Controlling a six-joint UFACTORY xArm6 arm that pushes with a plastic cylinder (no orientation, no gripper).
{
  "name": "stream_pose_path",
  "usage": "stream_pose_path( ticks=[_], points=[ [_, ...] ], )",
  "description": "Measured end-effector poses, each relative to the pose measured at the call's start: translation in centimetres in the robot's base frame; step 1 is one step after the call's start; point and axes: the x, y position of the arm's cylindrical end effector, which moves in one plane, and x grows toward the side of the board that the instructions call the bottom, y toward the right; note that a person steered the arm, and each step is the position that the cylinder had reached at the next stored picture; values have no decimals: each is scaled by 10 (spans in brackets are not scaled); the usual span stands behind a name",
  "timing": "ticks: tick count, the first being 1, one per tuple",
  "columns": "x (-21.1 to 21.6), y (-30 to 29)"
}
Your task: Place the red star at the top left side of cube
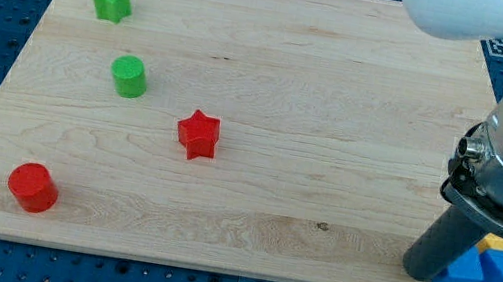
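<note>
Tip [420,272] rests on the worktop [335,124] at lower right, touching the blue blocks [484,271]; red star [198,135] left of centre. Pincer: none fitted, state indeterminable.

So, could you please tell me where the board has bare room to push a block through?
The wide middle and top right, between the red star and my tip, are bare. So is the bottom strip right of the red cylinder. The bottom right corner is crowded: blue blocks and a yellow block beside my tip.
</note>
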Motion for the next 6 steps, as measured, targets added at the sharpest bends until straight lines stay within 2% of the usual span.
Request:
stream_pose_path(
  ticks=[1, 4, 5, 6],
  points=[
    [0, -1],
    [0, -161],
    [-27, -223],
    [-57, -250]
  ],
)
